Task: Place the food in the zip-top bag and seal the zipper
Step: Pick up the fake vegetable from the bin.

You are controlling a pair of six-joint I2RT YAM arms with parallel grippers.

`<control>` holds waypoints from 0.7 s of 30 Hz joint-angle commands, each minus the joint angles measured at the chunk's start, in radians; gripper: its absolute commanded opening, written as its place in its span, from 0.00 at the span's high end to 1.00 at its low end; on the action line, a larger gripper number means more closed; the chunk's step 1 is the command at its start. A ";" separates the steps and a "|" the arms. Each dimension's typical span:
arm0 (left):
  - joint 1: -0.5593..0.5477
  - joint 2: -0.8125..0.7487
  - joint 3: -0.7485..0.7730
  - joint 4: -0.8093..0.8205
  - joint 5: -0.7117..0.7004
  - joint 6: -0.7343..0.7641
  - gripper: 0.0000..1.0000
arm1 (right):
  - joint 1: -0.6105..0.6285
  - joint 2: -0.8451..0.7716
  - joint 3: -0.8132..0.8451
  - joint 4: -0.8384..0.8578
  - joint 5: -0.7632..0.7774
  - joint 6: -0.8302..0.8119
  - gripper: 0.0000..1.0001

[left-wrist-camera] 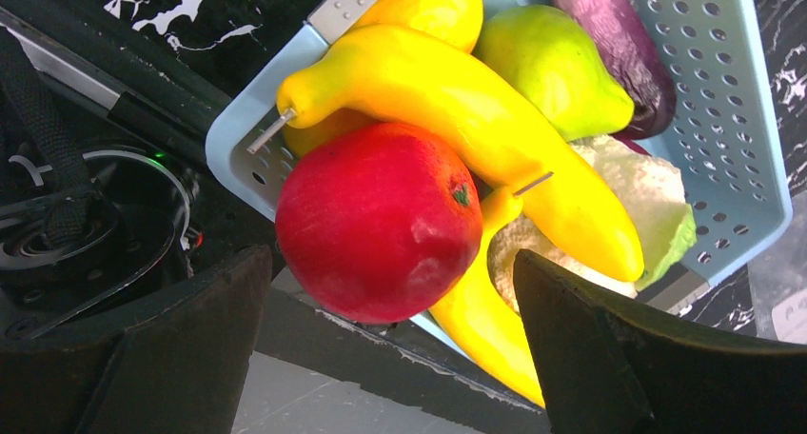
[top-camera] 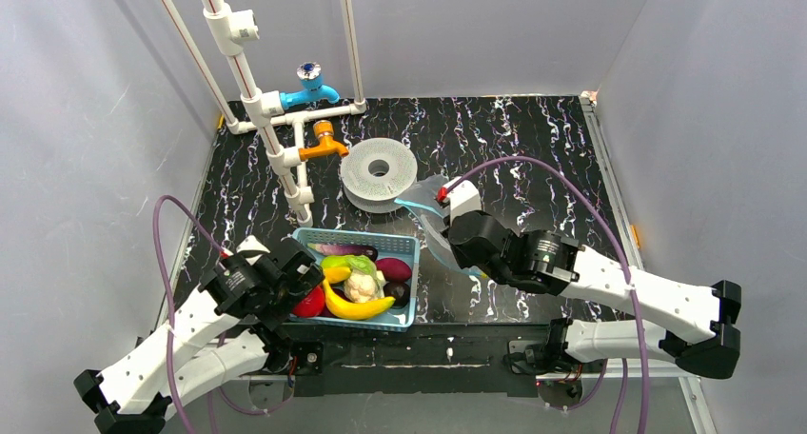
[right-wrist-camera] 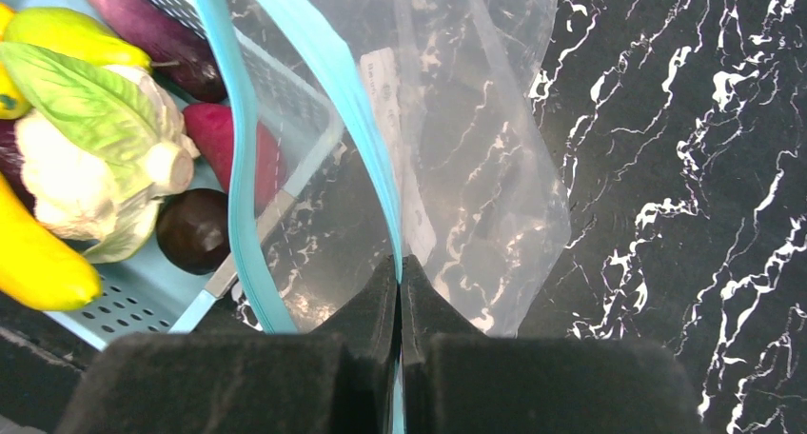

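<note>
Black white-veined tabletop (top-camera: 533, 139), grey walls (top-camera: 476, 34); left claw (left-wrist-camera: 390, 358) gapes empty by apple (left-wrist-camera: 376, 220), right claw (right-wrist-camera: 400, 291) pinches zipper (right-wrist-camera: 347, 101).

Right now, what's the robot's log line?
left tool: open near red apple | right tool: shut on zip-top bag | food: in basket | zipper: open

Overhead view looks down on table (top-camera: 533, 139); wrist views close, sharing basket (left-wrist-camera: 733, 101), food (top-camera: 360, 284).

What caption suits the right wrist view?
Shut right gripper pinching the teal-blue zipper strip of the crinkly clear plastic bag beside the light-blue slotted basket.
</note>
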 commanded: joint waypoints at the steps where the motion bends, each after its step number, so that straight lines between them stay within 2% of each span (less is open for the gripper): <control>1: -0.004 0.004 -0.030 -0.003 -0.022 -0.068 0.02 | 0.003 -0.040 -0.007 0.053 -0.021 0.016 0.99; 9: -0.005 -0.040 -0.085 -0.005 -0.020 -0.148 0.10 | 0.003 -0.024 -0.015 0.067 -0.030 0.022 0.99; 15: -0.004 -0.051 -0.079 -0.017 -0.046 -0.154 0.20 | 0.003 -0.016 -0.022 0.079 -0.035 0.022 0.99; 19: -0.005 -0.047 -0.066 -0.013 -0.056 -0.154 0.35 | 0.003 -0.015 -0.022 0.088 -0.037 0.017 0.99; 21: -0.004 -0.048 -0.046 0.003 -0.068 -0.122 0.48 | 0.004 -0.014 -0.020 0.093 -0.036 0.010 0.99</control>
